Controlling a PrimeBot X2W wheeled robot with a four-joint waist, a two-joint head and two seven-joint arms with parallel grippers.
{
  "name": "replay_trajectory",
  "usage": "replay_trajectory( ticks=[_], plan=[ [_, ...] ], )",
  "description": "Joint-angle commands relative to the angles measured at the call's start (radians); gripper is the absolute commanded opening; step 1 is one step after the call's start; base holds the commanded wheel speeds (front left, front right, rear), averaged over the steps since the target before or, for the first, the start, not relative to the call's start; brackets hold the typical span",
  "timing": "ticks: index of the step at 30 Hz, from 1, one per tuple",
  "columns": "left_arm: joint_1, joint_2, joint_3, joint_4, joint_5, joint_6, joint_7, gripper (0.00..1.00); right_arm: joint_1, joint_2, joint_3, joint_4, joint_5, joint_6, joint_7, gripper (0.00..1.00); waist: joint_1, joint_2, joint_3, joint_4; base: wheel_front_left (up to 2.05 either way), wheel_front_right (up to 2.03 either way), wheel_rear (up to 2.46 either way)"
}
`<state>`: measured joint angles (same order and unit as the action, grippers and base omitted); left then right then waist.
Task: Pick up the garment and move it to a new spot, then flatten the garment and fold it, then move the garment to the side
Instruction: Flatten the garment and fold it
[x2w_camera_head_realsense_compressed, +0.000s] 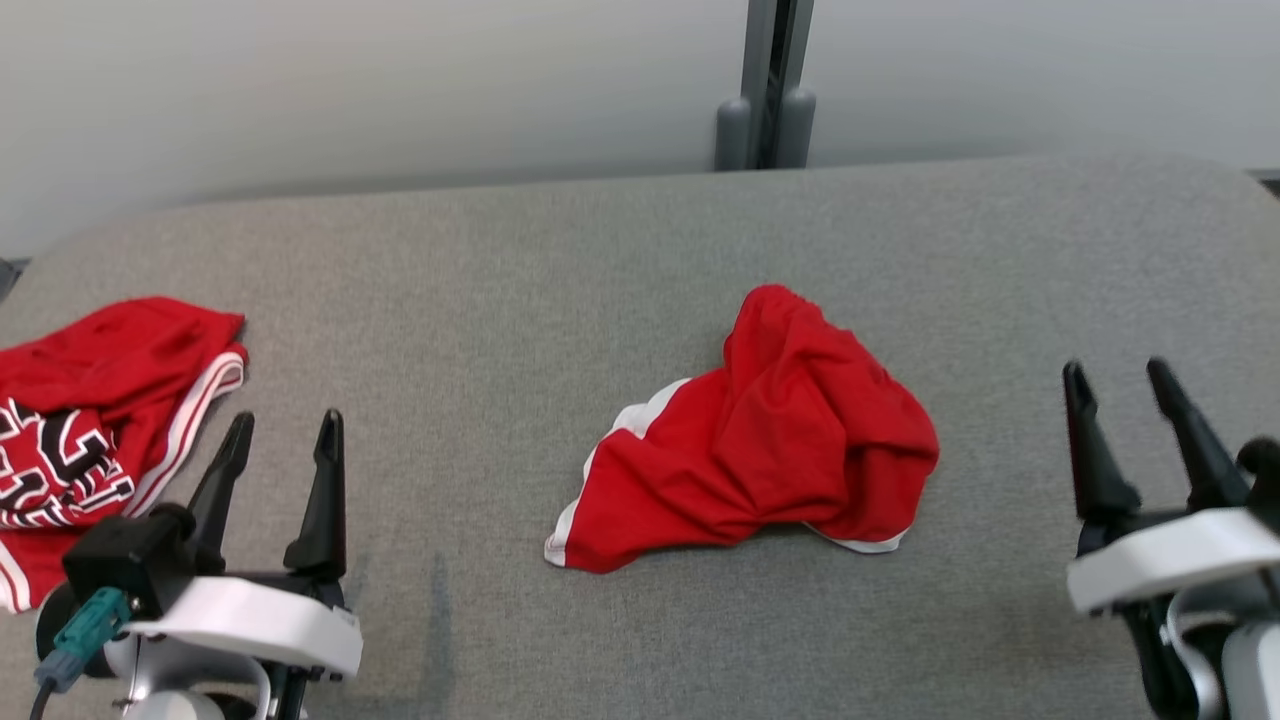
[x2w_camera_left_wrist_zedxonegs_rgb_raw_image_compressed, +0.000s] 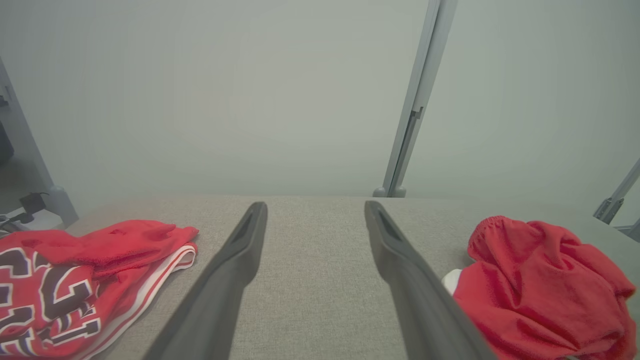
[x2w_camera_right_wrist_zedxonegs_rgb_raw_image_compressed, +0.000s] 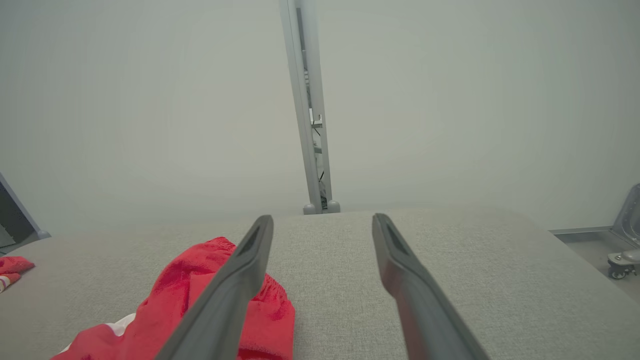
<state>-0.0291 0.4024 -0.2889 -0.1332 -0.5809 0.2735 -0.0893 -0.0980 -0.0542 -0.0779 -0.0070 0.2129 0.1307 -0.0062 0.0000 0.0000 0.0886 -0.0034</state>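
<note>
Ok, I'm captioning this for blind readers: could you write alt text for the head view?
A crumpled red garment with white trim lies on a grey fabric surface, between the robot's open left end effector at lower left and open right end effector at lower right, neither touching it. A second red garment with black-and-white lettering lies far left.

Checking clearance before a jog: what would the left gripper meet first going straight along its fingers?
Nothing close: the left gripper points over bare table between the printed garment and the crumpled red garment, both off to the sides. Beyond the far edge stands the wall, depth uncertain.
</note>
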Motion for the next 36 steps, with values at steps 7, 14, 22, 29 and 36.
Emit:
replay_trajectory(
  ticks=[7, 14, 22, 29, 36],
  plan=[
    [-0.116, -0.007, -0.017, 0.009, 0.02, -0.036, -0.018, 1.0, -0.23, -0.096, 0.022, 0.114, 0.057, 0.0, 0.007, 1.0, 0.0, 0.0, 0.166, 0.066, 0.0, 0.0, 0.0],
    [-0.202, -0.028, -0.037, 0.055, 0.026, -0.072, -0.049, 1.0, -0.472, -0.219, 0.225, 0.254, 0.164, 0.0, 0.11, 1.0, 0.0, 0.0, 0.248, 0.117, 0.0, 0.0, 0.0],
    [-0.25, -0.052, -0.053, 0.116, 0.021, -0.097, -0.083, 1.0, -0.642, -0.372, 0.563, 0.31, 0.355, 0.0, 0.316, 1.0, 0.0, 0.0, 0.287, 0.145, 0.0, 0.0, 0.0],
    [-0.271, -0.065, -0.064, 0.155, 0.014, -0.113, -0.098, 1.0, -0.697, -0.453, 0.698, 0.355, 0.487, 0.0, 0.494, 0.75, 0.0, 0.0, 0.294, 0.152, 0.0, 0.0, 0.0],
    [-0.28, -0.074, -0.07, 0.178, 0.006, -0.122, -0.107, 1.0, -0.713, -0.489, 0.72, 0.319, 0.58, 0.0, 0.513, 0.0, 0.0, 0.0, 0.289, 0.156, 0.0, 0.0, 0.0]
  ],
)
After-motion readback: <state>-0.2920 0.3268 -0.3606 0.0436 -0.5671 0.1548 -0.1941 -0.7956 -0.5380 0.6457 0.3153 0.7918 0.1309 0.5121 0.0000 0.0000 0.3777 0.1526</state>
